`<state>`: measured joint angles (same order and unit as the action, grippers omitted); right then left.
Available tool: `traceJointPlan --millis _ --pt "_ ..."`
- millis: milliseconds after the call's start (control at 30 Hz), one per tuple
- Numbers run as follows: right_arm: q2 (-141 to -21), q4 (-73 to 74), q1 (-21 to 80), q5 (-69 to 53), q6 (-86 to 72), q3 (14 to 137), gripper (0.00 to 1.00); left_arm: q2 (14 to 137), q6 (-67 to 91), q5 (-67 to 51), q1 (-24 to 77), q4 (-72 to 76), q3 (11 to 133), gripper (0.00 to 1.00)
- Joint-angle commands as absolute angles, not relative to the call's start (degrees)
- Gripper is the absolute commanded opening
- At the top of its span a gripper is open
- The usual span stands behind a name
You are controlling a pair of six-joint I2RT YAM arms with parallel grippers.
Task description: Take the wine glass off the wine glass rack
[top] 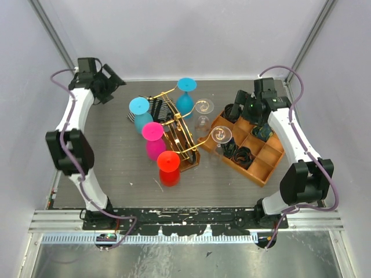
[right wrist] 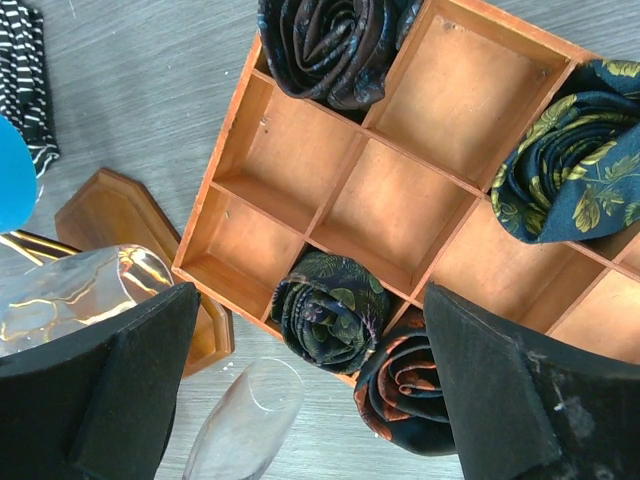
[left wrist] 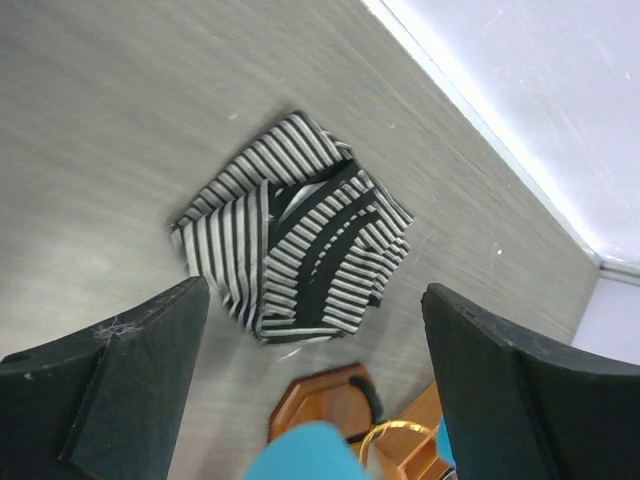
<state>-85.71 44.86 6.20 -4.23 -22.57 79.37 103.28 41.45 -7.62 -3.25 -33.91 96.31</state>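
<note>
Wine glass rack (top: 186, 149), gold wire, mid-counter (top: 116, 153); coloured and clear wine glasses (top: 153, 139) around it. Left gripper (left wrist: 315, 400), right gripper (right wrist: 310, 390): released, empty.

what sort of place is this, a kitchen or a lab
Probably a robot lab cell, not a home: left arm and right arm bolted to a metal rail, plain white walls around the table, wine glass rack and tie tray set out as props.

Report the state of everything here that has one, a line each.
Rack: upright, arms loaded.
Coloured glasses: upside down on the rack, feet up.
Clear glasses: upside down too.
Tray: partly filled with rolled ties.
Striped cloth: folded, lying flat.
Left gripper: jaws open, empty.
Right gripper: jaws open, empty.
</note>
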Motion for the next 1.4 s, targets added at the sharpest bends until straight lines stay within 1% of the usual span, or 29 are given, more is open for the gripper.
traceJointPlan --millis 0,233,533,667,800,933,1033,1100,1133,1200,1267,1367 --pt "-81.6 44.2 6.2 -3.8 -21.2 79.9 1.0 116.2 40.5 -15.9 -1.6 -35.5 107.0 0.96" --pt "-79.6 45.7 6.2 -2.8 -20.8 80.4 1.0 127.3 35.4 -15.2 2.9 -39.8 118.0 0.98" --pt "-78.2 46.7 6.2 -1.4 -20.7 79.1 1.0 130.8 36.1 -18.2 6.6 -36.9 118.9 0.97" --pt "-77.5 46.8 6.2 -0.8 -20.8 78.4 1.0 132.9 36.3 -21.6 7.4 -36.9 119.2 0.96" --pt "-75.5 46.0 6.2 1.6 -21.2 77.7 1.0 137.1 35.1 -23.0 7.3 -41.6 121.5 0.95" --pt "-74.4 46.0 6.2 1.9 -21.2 78.1 1.0 140.4 34.3 -20.5 6.7 -48.4 124.7 0.95" --pt "-74.3 46.5 6.2 1.8 -21.2 78.5 1.0 141.4 36.4 -20.0 3.6 -51.9 125.7 0.95" --pt "-73.7 46.4 6.2 2.3 -21.1 78.1 1.0 140.3 38.0 -19.9 0.2 -52.1 123.5 0.94" --pt "-73.5 46.3 6.2 2.6 -21.0 77.8 1.0 139.0 38.3 -18.7 -1.6 -51.8 121.8 0.93" --pt "-73.2 46.3 6.2 3.0 -20.9 77.6 1.0 136.1 34.9 -12.6 -3.2 -52.0 120.4 0.94" --pt "-73.4 45.8 6.2 2.6 -21.0 77.4 1.0 134.0 30.6 -2.1 -2.3 -55.6 121.8 0.95" --pt "-73.6 45.1 6.2 1.5 -21.4 77.0 1.0 131.2 30.7 9.6 -1.3 -59.8 122.5 0.96"
